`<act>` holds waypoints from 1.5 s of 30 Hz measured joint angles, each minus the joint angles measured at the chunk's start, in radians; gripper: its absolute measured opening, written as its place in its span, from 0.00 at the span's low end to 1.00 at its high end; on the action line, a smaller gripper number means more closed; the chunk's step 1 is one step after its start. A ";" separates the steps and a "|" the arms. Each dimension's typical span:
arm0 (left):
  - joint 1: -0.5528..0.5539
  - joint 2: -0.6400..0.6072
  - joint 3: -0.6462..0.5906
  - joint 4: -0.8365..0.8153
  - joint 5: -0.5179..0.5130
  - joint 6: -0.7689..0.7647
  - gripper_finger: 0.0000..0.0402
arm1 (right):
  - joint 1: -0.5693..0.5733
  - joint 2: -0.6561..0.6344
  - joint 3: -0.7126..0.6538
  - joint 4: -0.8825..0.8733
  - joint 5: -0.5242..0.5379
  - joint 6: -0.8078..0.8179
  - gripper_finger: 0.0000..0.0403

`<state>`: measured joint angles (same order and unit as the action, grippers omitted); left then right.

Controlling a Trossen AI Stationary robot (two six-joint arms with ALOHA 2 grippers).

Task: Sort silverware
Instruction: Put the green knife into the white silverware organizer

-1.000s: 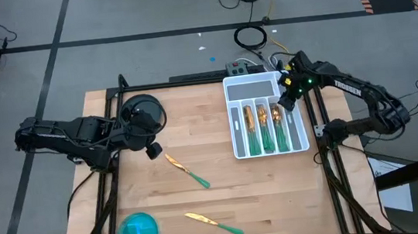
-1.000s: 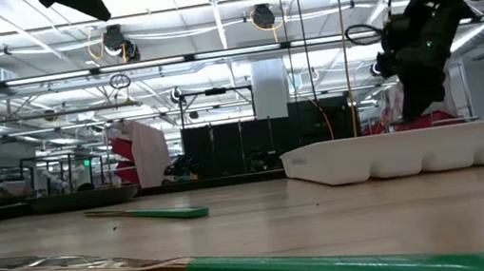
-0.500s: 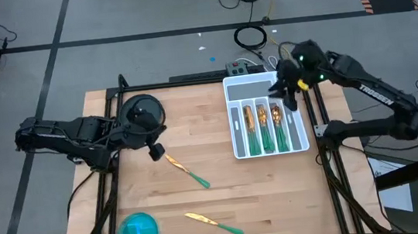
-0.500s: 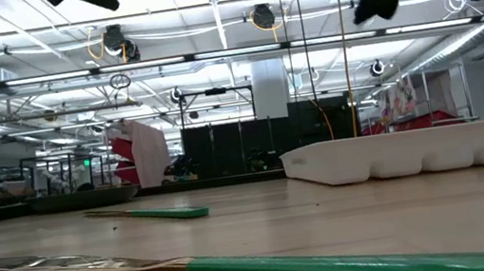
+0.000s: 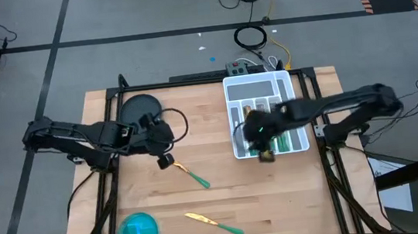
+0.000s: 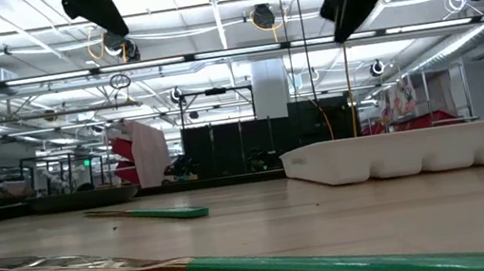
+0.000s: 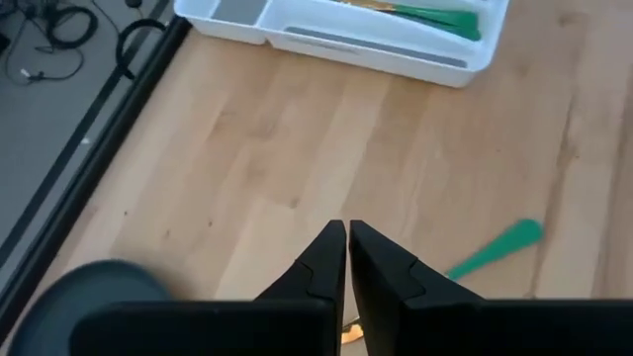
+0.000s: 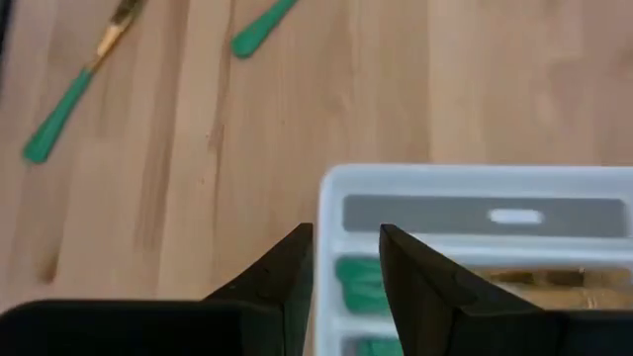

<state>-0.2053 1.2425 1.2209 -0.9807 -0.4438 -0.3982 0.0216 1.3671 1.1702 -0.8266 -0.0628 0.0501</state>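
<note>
Left tool, fingers pressed together, should spread, then pinch the knife at its five o'clock by the green handle.

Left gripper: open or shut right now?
Shut. In the left wrist view the left gripper shows its two fingertips nearly touching, nothing between them, above the bare table.

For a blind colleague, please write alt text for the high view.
Two green-handled pieces of silverware, one mid-table and one nearer the front edge, lie loose on the wooden table. The left end effector hovers by the first; the right end effector is over the white tray.
</note>
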 joint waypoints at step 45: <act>-0.178 -0.027 -0.001 0.050 0.190 0.178 0.07 | 0.468 0.796 0.535 0.325 0.245 0.676 0.28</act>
<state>-0.3833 1.2153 1.2201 -0.9302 -0.2536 -0.2203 0.4898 2.1636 1.7055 -0.5016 0.1825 0.7262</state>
